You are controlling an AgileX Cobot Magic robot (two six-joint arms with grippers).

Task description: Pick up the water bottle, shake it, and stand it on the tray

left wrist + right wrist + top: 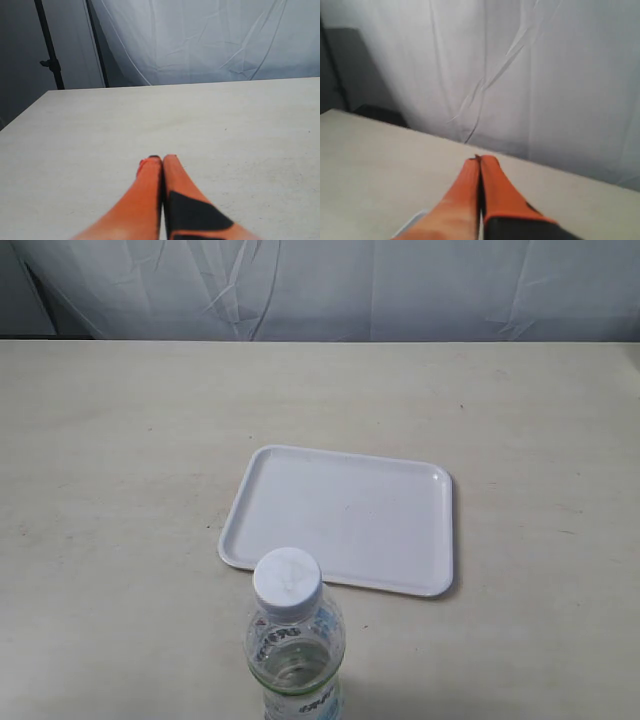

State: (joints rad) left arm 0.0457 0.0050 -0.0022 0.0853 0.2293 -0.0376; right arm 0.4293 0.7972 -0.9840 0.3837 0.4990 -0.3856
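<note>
The water bottle (292,645) stands upright on the table at the near edge of the exterior view, its white cap up and its label partly cut off by the frame. Just beyond it lies the flat white tray (343,519), with nothing on it. Neither arm shows in the exterior view. In the left wrist view, my left gripper (161,159) has its orange fingers pressed together over bare table, holding nothing. My right gripper (480,159) is shut too, with nothing between its fingers. A white corner that may be the tray (410,222) peeks beside it.
The pale table (110,460) stretches wide on all sides of the tray. A wrinkled white curtain (330,285) hangs behind the far edge. A dark stand pole (50,55) rises past the table's corner in the left wrist view.
</note>
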